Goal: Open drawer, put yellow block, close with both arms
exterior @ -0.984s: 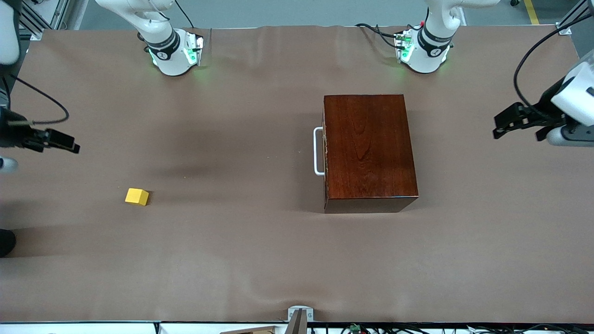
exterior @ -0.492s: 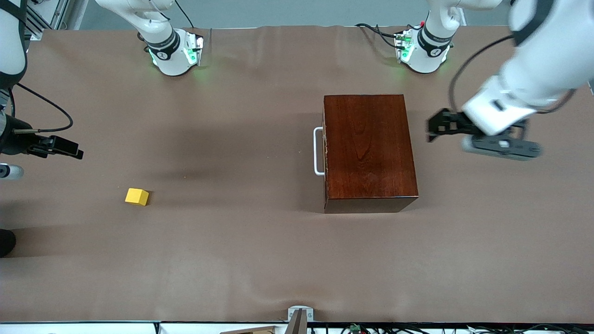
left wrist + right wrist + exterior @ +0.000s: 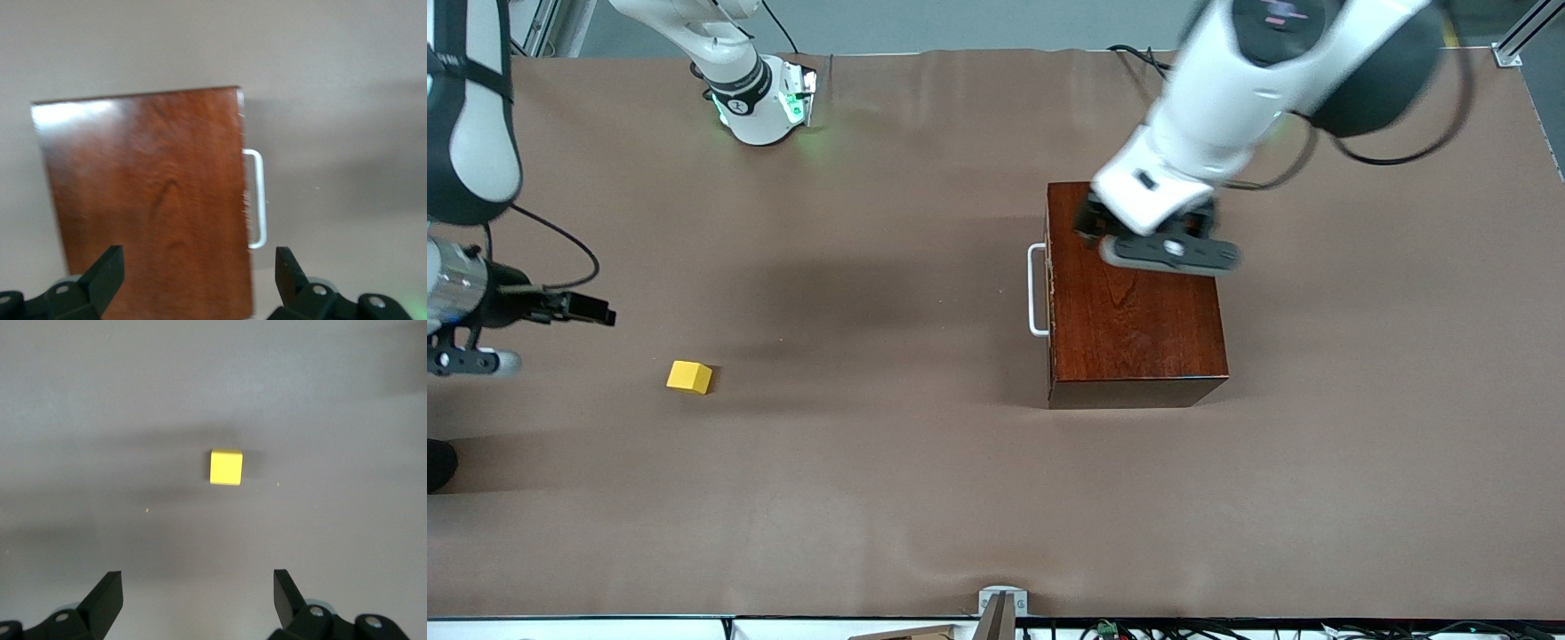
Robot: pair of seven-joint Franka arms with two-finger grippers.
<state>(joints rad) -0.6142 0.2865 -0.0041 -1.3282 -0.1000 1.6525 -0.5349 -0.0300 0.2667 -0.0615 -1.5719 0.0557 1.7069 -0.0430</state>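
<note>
The yellow block (image 3: 689,377) is seen low in the front view's left half, resting on the brown surface (image 3: 889,498) toward the right arm's end. The right hand (image 3: 591,311), with fingers spread and nothing held, hangs over the surface near the block. At centre right, the wooden box (image 3: 1138,329) sits with its drawer shut and the white handle (image 3: 1036,290) facing the block. The left hand (image 3: 1089,229), released and empty, is held over the box's top.
</note>
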